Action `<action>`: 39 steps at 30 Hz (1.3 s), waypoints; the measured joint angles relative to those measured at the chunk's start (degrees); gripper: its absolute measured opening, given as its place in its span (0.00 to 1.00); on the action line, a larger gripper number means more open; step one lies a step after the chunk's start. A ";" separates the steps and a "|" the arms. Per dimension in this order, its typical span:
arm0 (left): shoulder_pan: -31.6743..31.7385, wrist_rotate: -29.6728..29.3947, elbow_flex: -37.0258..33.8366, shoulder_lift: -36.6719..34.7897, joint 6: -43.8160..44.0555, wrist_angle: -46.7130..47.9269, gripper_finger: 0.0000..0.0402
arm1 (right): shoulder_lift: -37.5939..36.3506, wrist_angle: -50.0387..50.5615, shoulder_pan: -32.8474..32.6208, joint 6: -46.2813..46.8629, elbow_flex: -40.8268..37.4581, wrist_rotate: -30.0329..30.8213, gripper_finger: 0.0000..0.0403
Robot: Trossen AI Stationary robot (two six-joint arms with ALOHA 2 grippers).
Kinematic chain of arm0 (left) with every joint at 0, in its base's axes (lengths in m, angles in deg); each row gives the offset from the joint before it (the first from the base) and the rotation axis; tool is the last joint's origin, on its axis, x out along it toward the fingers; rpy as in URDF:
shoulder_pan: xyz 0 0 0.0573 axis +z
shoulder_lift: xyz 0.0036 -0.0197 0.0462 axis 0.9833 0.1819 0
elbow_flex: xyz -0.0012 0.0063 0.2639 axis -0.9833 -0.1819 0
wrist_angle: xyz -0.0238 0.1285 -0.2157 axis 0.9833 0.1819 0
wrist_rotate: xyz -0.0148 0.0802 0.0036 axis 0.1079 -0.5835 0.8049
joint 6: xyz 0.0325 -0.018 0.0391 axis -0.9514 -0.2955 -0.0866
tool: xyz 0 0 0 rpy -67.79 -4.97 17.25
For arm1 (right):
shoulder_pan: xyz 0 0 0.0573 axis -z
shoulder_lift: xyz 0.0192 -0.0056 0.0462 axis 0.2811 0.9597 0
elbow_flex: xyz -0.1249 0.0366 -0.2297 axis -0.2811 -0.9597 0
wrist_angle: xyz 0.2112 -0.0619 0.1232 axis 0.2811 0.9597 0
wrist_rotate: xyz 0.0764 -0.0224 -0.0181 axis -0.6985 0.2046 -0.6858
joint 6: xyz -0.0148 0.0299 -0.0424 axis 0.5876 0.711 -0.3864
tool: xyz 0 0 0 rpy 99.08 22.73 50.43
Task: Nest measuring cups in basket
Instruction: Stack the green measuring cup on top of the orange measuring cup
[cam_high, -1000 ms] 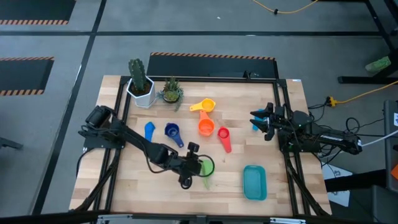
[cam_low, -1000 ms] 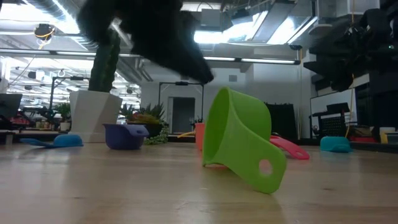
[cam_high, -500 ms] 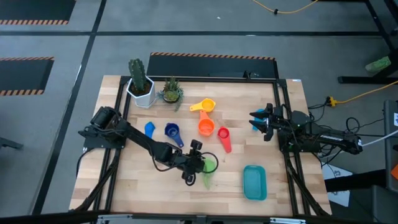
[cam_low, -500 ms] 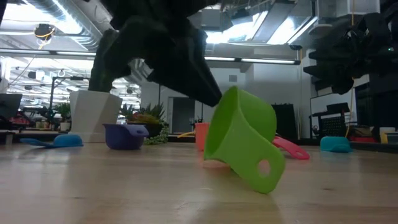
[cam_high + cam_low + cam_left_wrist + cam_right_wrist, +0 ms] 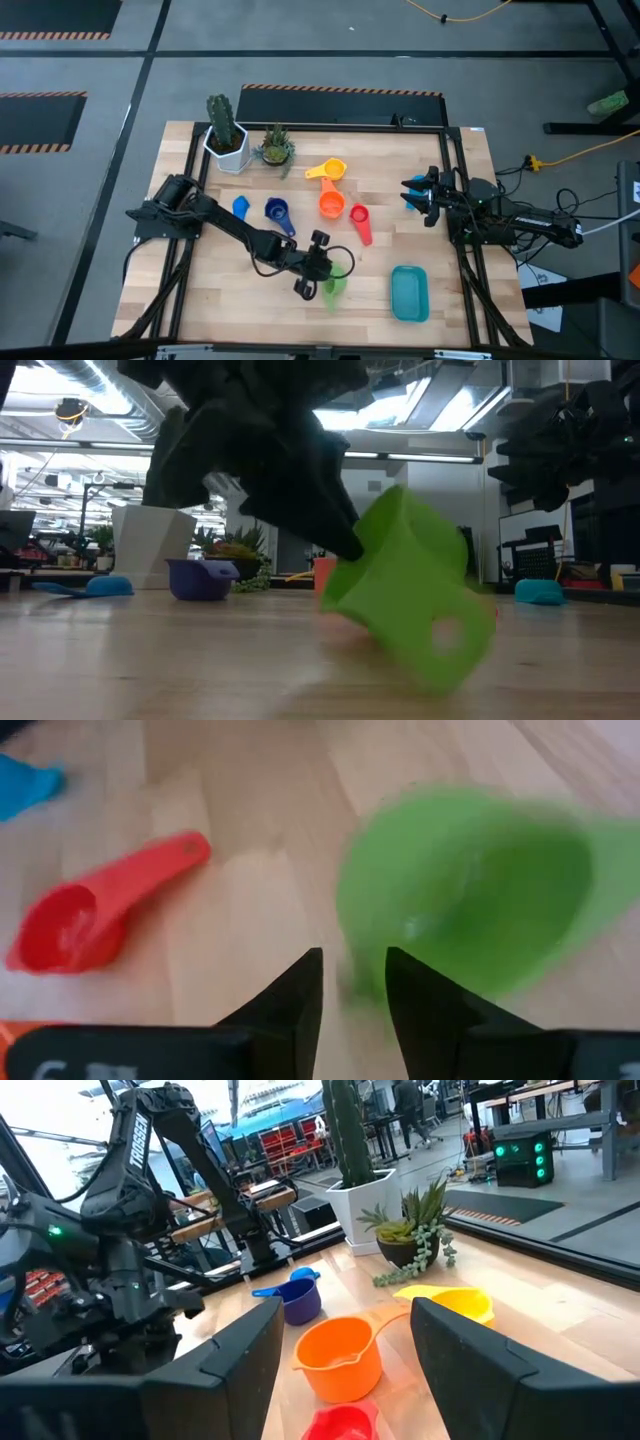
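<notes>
- Left gripper [image 5: 322, 262] touches the rim of the green cup [image 5: 334, 285], tipped on the wood near the table's front middle.
- Basket [image 5: 409, 292] sits just right of it, apart, nothing inside.
- Red cup [image 5: 360, 222], orange cup [image 5: 331, 203], yellow cup [image 5: 328, 170] lie behind; dark blue cup [image 5: 277, 211] and light blue cup [image 5: 240, 208] further left.
- Two plant pots [image 5: 228, 150] at the back left.
- Right gripper [image 5: 415, 193] waits at the right edge, fingers spread, holding nothing.

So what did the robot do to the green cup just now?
The left gripper slid further toward the basket, came down on the rim of the green cup and is tipping it, so it blurs in the low view. The right gripper and the other cups stayed put.
</notes>
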 joint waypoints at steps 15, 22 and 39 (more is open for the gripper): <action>-0.05 -1.48 0.08 0.33 11.70 -3.20 0.07 | 0.09 0.03 0.00 0.14 -0.07 -0.05 0.56; 0.01 -6.41 0.06 -1.72 24.48 -3.43 0.07 | 0.09 0.02 0.00 0.15 -0.07 -0.05 0.56; 8.82 -13.43 0.08 -14.64 53.62 8.80 0.04 | 0.09 -0.26 0.00 0.01 -0.07 -6.06 0.56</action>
